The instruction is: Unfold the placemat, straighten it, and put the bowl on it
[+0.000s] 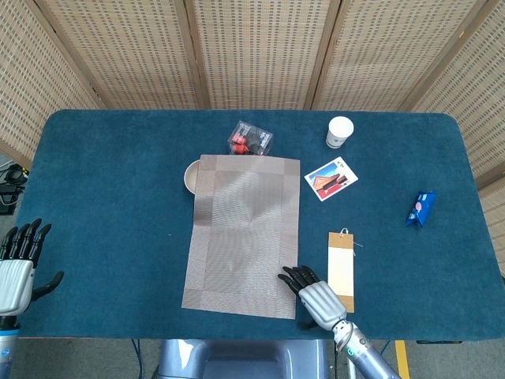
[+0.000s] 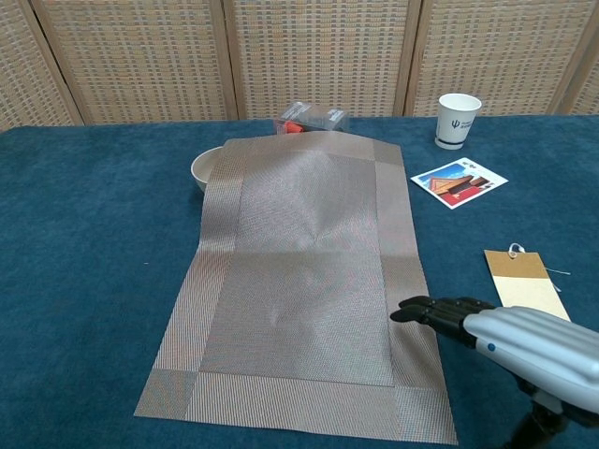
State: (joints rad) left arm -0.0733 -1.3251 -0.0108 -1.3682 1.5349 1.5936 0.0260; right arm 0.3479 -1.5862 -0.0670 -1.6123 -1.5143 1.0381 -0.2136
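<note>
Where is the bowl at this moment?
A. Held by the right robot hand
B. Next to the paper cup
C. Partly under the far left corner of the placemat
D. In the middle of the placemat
C: in both views only part of the bowl shows, its rim sticking out from beneath the far left corner of the unfolded placemat.

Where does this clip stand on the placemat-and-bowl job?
Unfolding looks done: the placemat lies open, slightly skewed. In hand: the right hand has its fingertips at the mat's near right edge, seemingly straightening. Left: the bowl sits partly under the far left corner, not on the mat. The left hand is idle.
</note>
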